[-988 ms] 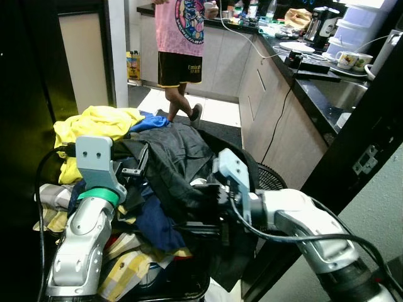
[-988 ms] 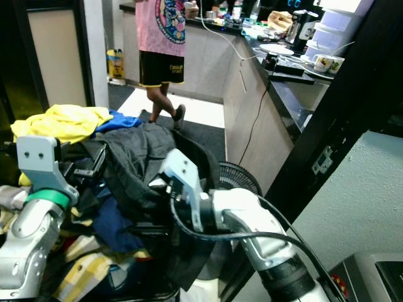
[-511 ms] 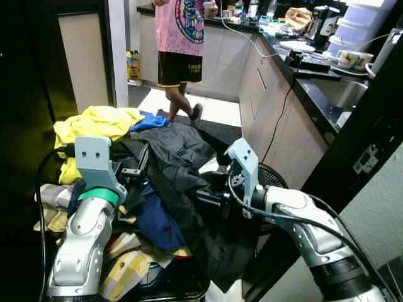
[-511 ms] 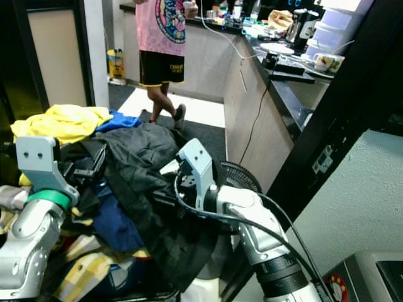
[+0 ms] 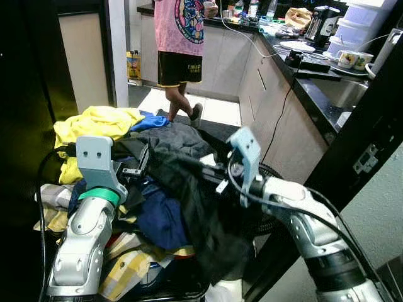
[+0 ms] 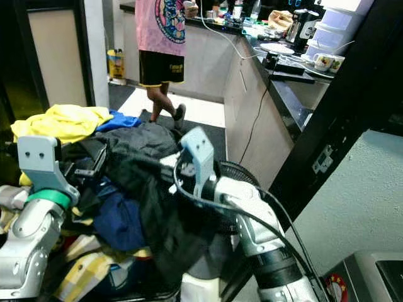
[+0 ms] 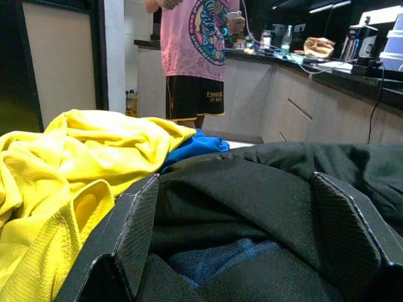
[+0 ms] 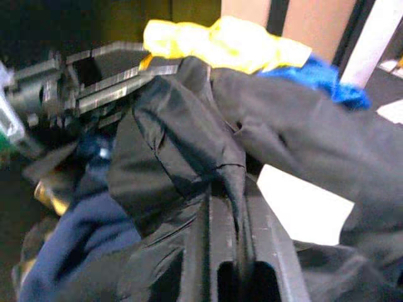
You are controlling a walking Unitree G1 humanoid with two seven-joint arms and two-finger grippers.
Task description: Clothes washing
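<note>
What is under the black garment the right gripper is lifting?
Under the black garment, clamped in the right gripper, lie a dark blue piece and yellow checked fabric. Whatever lies deeper in the pile is covered.

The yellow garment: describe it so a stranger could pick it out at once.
Start at the heap of laundry in front of the robot. The yellow garment lies crumpled at its far left corner, just beyond the left tool. It is the only bright yellow piece, beside a blue cloth and a black jacket.
</note>
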